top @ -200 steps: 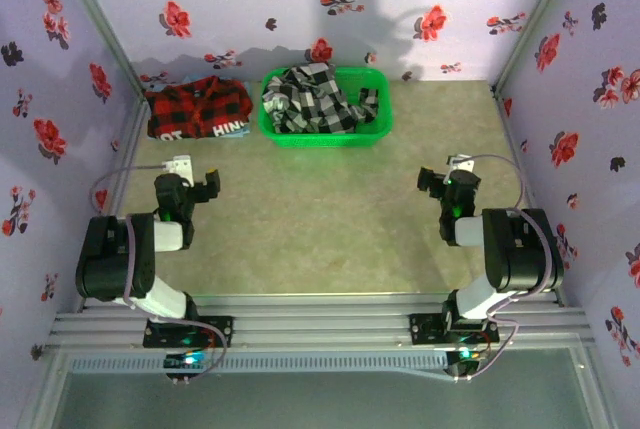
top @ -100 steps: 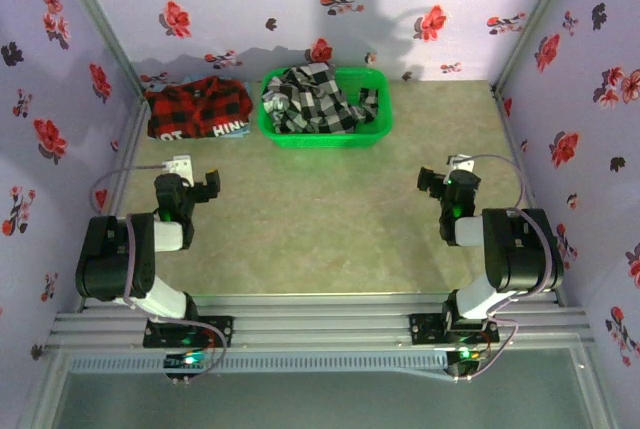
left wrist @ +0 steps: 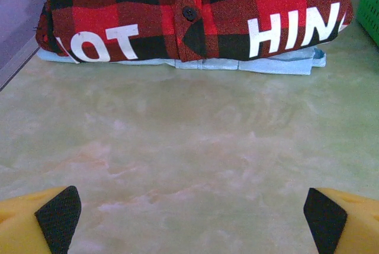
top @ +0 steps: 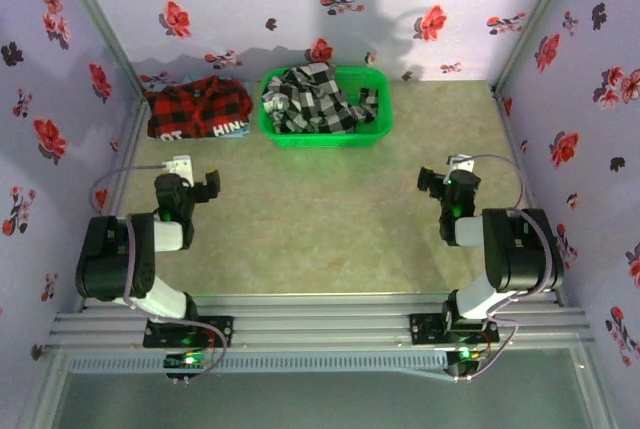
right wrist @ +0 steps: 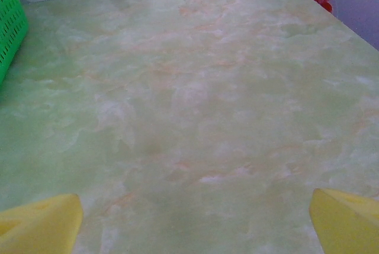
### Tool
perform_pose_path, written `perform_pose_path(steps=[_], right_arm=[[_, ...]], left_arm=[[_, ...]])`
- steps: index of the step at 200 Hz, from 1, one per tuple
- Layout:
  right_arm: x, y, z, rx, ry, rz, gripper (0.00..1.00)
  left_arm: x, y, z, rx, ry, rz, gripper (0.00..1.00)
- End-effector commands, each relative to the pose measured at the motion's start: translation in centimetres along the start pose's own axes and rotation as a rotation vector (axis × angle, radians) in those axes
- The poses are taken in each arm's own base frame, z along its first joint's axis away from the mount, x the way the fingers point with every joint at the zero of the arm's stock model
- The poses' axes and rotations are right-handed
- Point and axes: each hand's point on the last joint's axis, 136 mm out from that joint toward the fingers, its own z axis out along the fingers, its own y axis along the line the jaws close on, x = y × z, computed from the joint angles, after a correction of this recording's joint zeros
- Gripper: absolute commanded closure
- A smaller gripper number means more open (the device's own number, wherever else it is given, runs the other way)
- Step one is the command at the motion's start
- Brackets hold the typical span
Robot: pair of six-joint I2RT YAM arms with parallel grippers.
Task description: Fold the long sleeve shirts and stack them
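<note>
Nothing has moved since earlier | left fingers [left wrist: 56, 218] and right fingers [right wrist: 41, 224] wide apart, empty | red plaid shirt [top: 198, 109] folded far-left on counter [top: 320, 219]; checked shirt [top: 312, 101] crumpled in green basket [top: 325, 139] | risk: your grab may snag the rim and drag the basket along

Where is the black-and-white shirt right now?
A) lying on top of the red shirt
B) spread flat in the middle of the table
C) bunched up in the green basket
C: the black-and-white shirt sits crumpled inside the green basket at the far side of the table, next to the folded red shirt and not on it.
</note>
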Motion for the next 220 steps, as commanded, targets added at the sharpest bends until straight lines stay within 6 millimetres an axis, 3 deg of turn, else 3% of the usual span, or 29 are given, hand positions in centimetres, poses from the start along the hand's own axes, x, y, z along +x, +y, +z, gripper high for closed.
perform_pose_path(steps=[1, 25, 50, 81, 102, 134, 169, 199, 220], right_arm=[[-1.1, 0.1, 0.2, -0.008, -0.032, -0.005, 0.01], [-2.1, 0.2, -0.2, -0.009, -0.043, -0.01, 0.01], [-3.5, 0.2, -1.9, 0.003, -0.005, 0.01, 0.01], [-7.0, 1.6, -7.0, 0.001, 0.0, 0.05, 0.01], [-7.6, 2.0, -10.0, 0.002, 0.136, 0.166, 0.01], [-8.9, 4.6, -12.3, -0.105, 0.287, 0.239, 0.01], [-9.7, 9.2, -10.6, -0.257, 0.553, 0.282, 0.01], [-10.9, 11.8, -6.6, -0.322, 0.611, 0.325, 0.07], [-11.4, 13.9, -3.2, -0.382, 0.631, 0.386, 0.15]], left_arm=[[-1.1, 0.1, 0.2, -0.015, -0.023, 0.023, 0.0], [-2.8, 0.2, -0.9, -0.017, -0.028, 0.025, 0.0], [-5.4, -0.1, -3.1, -0.001, -0.058, 0.019, 0.0], [-10.6, -2.0, -7.4, 0.071, -0.081, -0.074, 0.0], [-13.3, -4.0, -10.4, 0.158, 0.005, -0.191, 0.0], [-13.3, -7.7, -12.9, 0.218, 0.296, -0.33, 0.0], [-13.1, -12.9, -14.8, 0.349, 0.485, -0.319, 0.0], [-13.6, -15.6, -16.0, 0.406, 0.521, -0.306, 0.0], [-12.9, -17.4, -16.9, 0.448, 0.543, -0.299, 0.0]])
